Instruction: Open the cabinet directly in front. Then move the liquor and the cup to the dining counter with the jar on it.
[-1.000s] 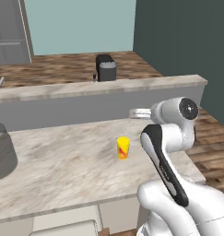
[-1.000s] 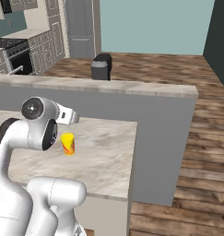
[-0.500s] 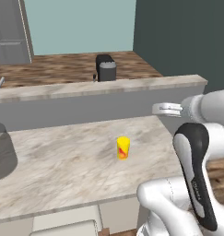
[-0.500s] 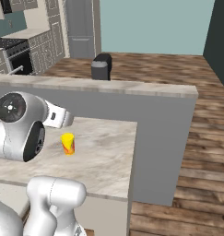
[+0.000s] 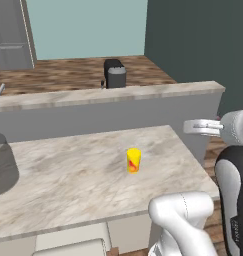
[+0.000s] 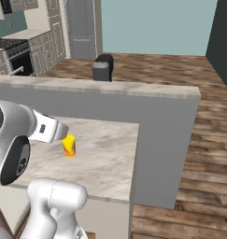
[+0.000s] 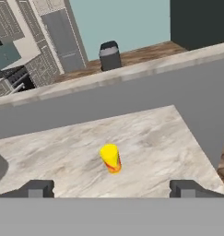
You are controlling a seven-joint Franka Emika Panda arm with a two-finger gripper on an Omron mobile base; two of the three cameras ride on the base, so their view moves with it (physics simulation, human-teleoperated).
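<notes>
Marbled beige-grey stone makes up the dining worktop, a long rigid slab backed by a raised grey ledge. At its left edge sits the smoky-grey jar, bulky and probably the heaviest item here. Well apart from the jar, near the slab's middle, the small yellow cup stands upright on the stone with its red-orange mark facing the cameras. It looks light, stiff and smooth-sided, so likely slippery and easy to tip; a grip across its mid-body, fingers on opposite sides, seems safest. In the hand view the end effector has its jaws spread wide and empty, above and clear of the cup.
</notes>
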